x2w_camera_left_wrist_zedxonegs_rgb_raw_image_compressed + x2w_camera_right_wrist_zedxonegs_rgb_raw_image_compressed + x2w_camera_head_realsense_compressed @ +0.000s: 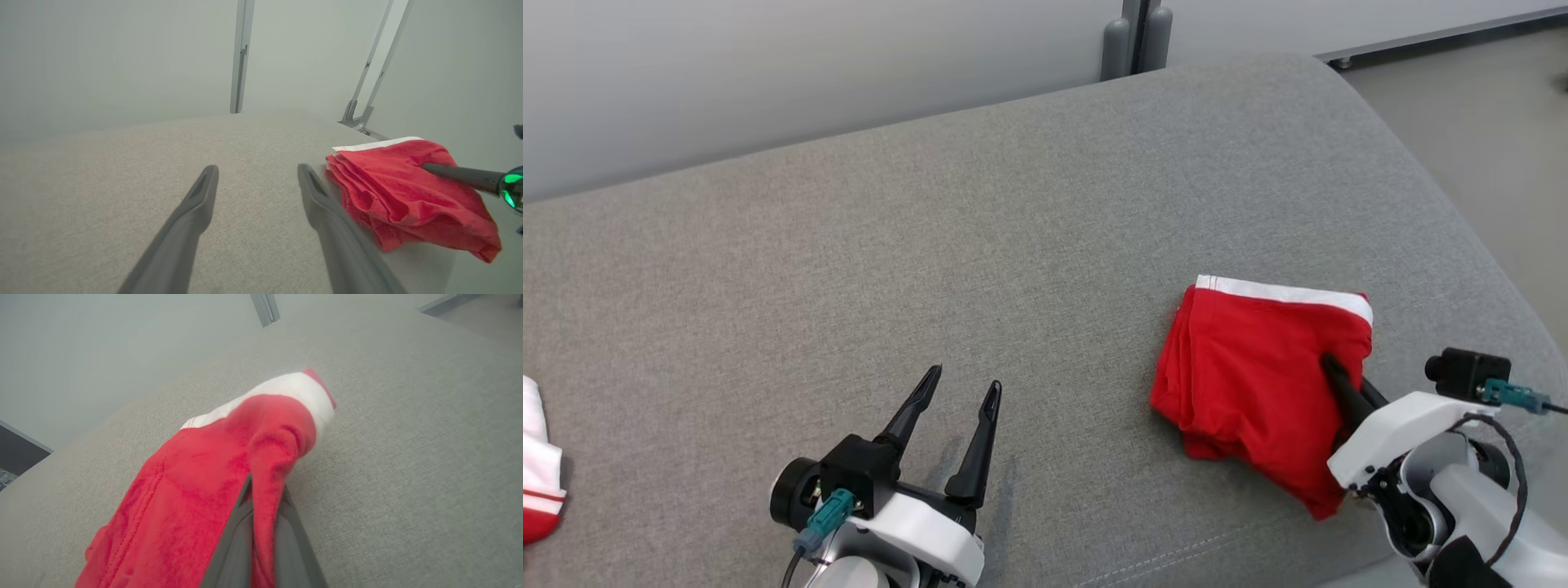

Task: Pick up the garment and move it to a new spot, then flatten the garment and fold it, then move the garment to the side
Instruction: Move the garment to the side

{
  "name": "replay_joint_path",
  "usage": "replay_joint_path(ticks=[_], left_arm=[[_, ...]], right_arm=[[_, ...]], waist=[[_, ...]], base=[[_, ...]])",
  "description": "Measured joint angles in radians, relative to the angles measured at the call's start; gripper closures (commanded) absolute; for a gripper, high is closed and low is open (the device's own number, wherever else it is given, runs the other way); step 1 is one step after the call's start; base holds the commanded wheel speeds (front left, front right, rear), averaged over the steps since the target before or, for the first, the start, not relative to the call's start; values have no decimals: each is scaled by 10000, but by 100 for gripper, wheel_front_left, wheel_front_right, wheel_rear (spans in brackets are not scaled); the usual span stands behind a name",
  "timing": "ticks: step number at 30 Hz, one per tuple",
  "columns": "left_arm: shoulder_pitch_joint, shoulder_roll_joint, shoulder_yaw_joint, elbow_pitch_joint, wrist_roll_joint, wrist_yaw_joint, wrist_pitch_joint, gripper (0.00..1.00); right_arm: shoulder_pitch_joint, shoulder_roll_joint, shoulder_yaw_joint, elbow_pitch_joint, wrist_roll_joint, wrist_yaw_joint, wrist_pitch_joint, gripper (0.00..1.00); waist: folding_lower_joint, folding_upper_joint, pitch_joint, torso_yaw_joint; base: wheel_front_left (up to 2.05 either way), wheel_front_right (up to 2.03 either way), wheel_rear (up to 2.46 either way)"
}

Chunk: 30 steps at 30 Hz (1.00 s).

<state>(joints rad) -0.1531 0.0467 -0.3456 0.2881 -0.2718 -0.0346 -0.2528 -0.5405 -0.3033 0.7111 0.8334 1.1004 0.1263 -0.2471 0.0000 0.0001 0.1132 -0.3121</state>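
— Why is the right tool (1331,363) clenched on the folded red garment (1241,384), lower right of the frame?
— Probably to slide it sideways across the cushion (931,245). The left tool (965,380), lower centre, is released and likely unneeded.

even soft light; wrist views hazy, distorted

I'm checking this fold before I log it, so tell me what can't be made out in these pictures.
- Tips of the right gripper: in the head and right wrist views, they are buried in a pinched fold of the red garment.
- Layers under the garment: in every view, the top layer covers most of them.
- Red and white cloth: in the head view, it is cut off by the left edge, so what it is can't be told.
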Motion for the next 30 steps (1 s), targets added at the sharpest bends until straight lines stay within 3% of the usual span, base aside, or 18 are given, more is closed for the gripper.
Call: replay_joint_path(ticks=[16, 24, 25, 26, 27, 28, 30], left_arm=[[-475, 12, 180, -639, 619, -176, 0, 0], [-831, 8, 251, -836, 798, -270, 0, 0], [-831, 6, 251, -834, 798, -272, 0, 0], [-831, 8, 255, -836, 798, -272, 0, 0], [-831, 6, 257, -836, 800, -276, 0, 0], [-831, 8, 263, -836, 811, -322, 0, 0], [-846, 6, 267, -836, 861, -345, 0, 0]], right_arm=[[-3378, -965, -1708, 3547, -2525, 0, -4, 100], [-4179, -1373, -2619, 4387, -3720, 4, -4, 100], [-4233, -1417, -2813, 4435, -3852, 4, -4, 93], [-4289, -1471, -2899, 4474, -4056, 4, -4, 64], [-4361, -1536, -3097, 4497, -4318, 4, -4, 54], [-4454, -1618, -3359, 4502, -4512, 4, -4, 0], [-4653, -1889, -3781, 4516, -5108, 4, -4, 0]], waist=[[0, 0, 1397, 1606], [0, 0, 1970, 2232], [0, 0, 2033, 2303], [0, 0, 2087, 2362], [0, 0, 2132, 2417], [0, 0, 2175, 2458], [0, 0, 2231, 2524]], base=[[0, 0, 0], [0, 0, 0], [0, 0, 0], [0, 0, 0], [0, 0, 0], [0, 0, 0], [0, 0, 0]])
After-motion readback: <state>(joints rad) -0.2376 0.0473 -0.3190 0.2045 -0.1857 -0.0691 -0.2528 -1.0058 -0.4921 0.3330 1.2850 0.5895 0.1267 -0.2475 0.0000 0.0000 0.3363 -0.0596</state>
